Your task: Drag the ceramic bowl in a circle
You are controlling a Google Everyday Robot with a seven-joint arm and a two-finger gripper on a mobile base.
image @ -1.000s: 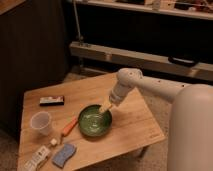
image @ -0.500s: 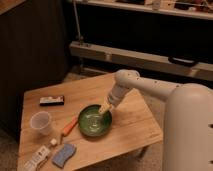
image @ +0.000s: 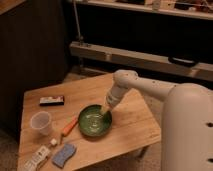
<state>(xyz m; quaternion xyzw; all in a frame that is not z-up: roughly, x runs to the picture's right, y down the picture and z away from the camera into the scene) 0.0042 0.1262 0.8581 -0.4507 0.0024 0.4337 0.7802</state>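
Camera view: a small wooden table fills the lower left and centre of the frame, seen from above at an angle. The ceramic bowl, round, shallow and glossy dark green with pale glints inside, sits near the middle of the table, slightly towards its front edge. A white robot arm reaches in from the bulky white robot body at the right of the frame and bends down to the bowl. The gripper is at the bowl's upper right rim, touching or just inside it. Whether it is wide, narrow or clamped on the rim cannot be told.

Just left of the bowl lies a slim orange object, angled towards it. Further left stands a translucent plastic cup, upright. Behind the cup, towards the table's back left, lies a flat dark box. At the front left corner are a blue sponge and, beside it, a small white package.
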